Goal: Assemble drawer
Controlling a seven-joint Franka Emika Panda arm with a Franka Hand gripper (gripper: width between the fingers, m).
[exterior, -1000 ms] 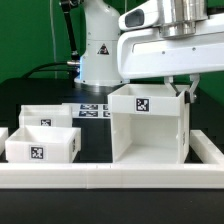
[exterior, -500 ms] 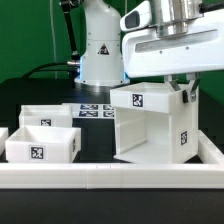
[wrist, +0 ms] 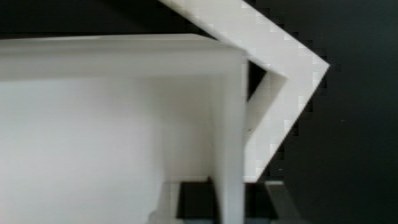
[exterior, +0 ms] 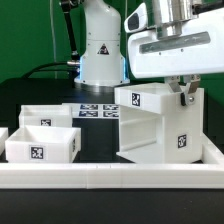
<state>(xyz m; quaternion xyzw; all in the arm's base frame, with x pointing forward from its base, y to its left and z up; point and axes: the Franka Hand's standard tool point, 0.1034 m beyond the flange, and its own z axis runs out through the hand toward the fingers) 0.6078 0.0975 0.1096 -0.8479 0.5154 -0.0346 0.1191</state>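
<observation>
Jaws gripping the turned casing
They are pinching its thin upper side wall; the casing is standing upright on the tabletop at the exterior view's right, beside two trays.

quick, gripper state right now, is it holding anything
Gripper: closed on the top edge of the casing wall; the casing sits upright.

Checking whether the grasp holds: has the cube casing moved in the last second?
Yes. The casing has shifted toward the exterior view's right and turned, judged against the border wall; the gripper grips its side wall.
</observation>
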